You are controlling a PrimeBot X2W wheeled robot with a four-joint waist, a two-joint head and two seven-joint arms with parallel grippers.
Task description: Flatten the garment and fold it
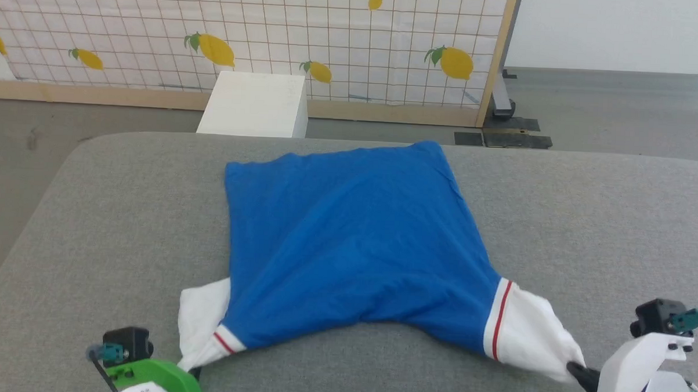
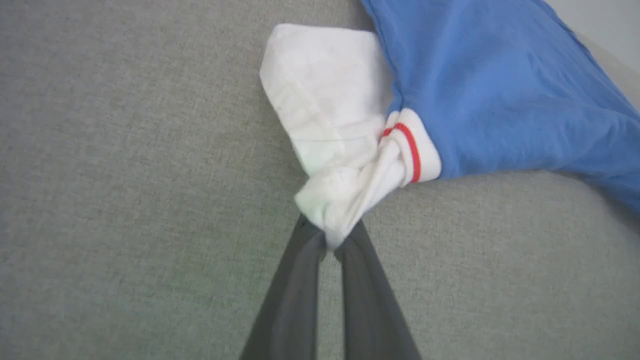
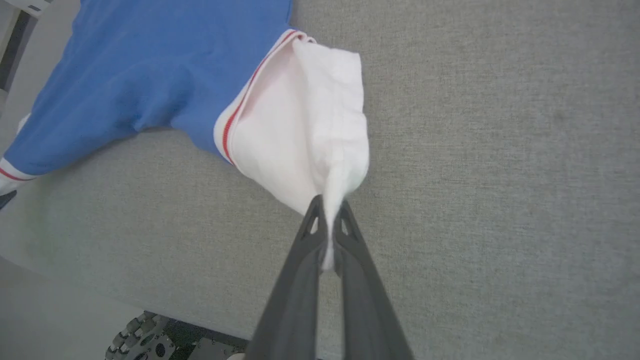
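The garment looks soft, light and floppy, spread mid-frame on the gray table, so we pinch its white sleeve tips, lower left in our left gripper, lower right in our right gripper.

My fingers dark grey; shirt bright blue, sleeves white, cuffs white with red stripe; table grey; screen white, gridded, yellow lemons.

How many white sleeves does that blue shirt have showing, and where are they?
2. The left sleeve lies at the shirt's near left, pinched by the left gripper; the right sleeve lies at the near right, pinched by the right gripper. No others seem hidden.
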